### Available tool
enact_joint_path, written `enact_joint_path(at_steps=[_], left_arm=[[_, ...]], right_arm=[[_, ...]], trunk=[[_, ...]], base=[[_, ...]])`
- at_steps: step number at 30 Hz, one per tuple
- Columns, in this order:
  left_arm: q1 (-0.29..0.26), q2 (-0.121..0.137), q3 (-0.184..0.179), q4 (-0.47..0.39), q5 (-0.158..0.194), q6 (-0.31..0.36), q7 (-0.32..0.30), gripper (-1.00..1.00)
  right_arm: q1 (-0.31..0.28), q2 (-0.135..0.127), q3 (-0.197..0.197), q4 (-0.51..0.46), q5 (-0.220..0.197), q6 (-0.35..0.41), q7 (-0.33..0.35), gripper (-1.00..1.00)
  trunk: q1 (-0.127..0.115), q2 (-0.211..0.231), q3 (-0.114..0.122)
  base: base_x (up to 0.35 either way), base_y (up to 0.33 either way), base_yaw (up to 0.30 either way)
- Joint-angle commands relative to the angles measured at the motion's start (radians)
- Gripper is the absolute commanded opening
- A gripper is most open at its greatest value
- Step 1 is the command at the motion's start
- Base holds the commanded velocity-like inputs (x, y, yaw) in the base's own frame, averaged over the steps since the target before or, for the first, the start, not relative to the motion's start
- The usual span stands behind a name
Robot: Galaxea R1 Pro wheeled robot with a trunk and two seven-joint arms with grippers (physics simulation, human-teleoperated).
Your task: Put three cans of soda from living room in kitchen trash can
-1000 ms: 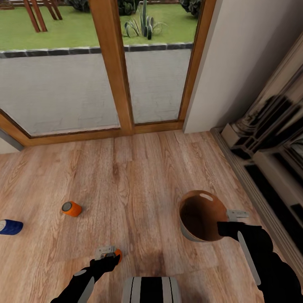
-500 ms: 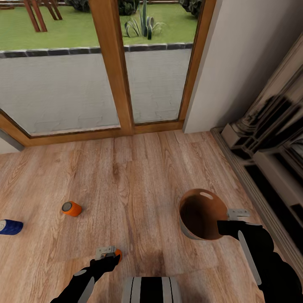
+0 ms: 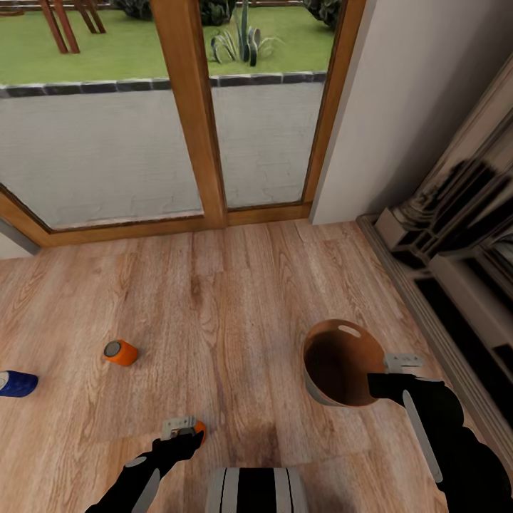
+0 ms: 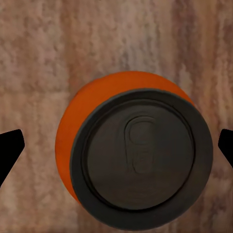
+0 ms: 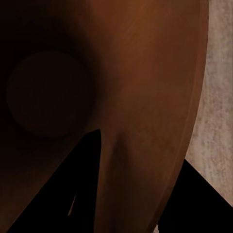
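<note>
Left hand (image 3: pixel 187 427) spread astride upright orange can (image 4: pixel 133 150) on plank floor (image 3: pixel 235 299), poised to pinch. Right hand (image 3: pixel 399 367) clamps tilted bin (image 3: pixel 340 363) rim, mouth ready for cans; two cans (image 3: pixel 120 352) lie apart.

Three soda cans show on the floor (image 3: pixel 235 299): two orange cans, one lying out on the planks (image 3: pixel 120 352) and one under the left arm (image 3: pixel 200 428), and one dark blue can (image 3: pixel 16 383). One bin (image 3: pixel 342 363) is present.
</note>
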Motion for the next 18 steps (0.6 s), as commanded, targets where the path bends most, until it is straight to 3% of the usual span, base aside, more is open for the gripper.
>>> enact_joint_path(at_steps=[1,2,3,18], left_arm=[[0.000,0.000,0.000,0.000,0.000,0.000,0.000,1.00],[0.000,0.000,0.000,0.000,0.000,0.000,0.000,1.00],[0.000,0.000,0.000,0.000,0.000,0.000,0.000,-1.00],[0.000,0.000,-0.001,-0.001,0.000,0.000,0.000,-1.00]], right_arm=[[0.000,0.000,0.000,0.000,-0.011,0.000,0.000,-1.00],[0.000,0.000,0.000,0.000,-0.011,0.000,0.000,-1.00],[0.000,0.000,0.000,0.000,-0.011,0.000,0.000,-1.00],[0.000,0.000,0.000,0.000,-0.011,0.000,0.000,-1.00]], trunk=[[0.000,0.000,0.000],[0.000,0.000,0.000],[0.000,0.000,0.000],[-0.008,0.014,0.006]], base=[[0.000,0.000,0.000],[0.000,0.000,0.000],[0.000,0.000,0.000],[0.000,0.000,0.000]])
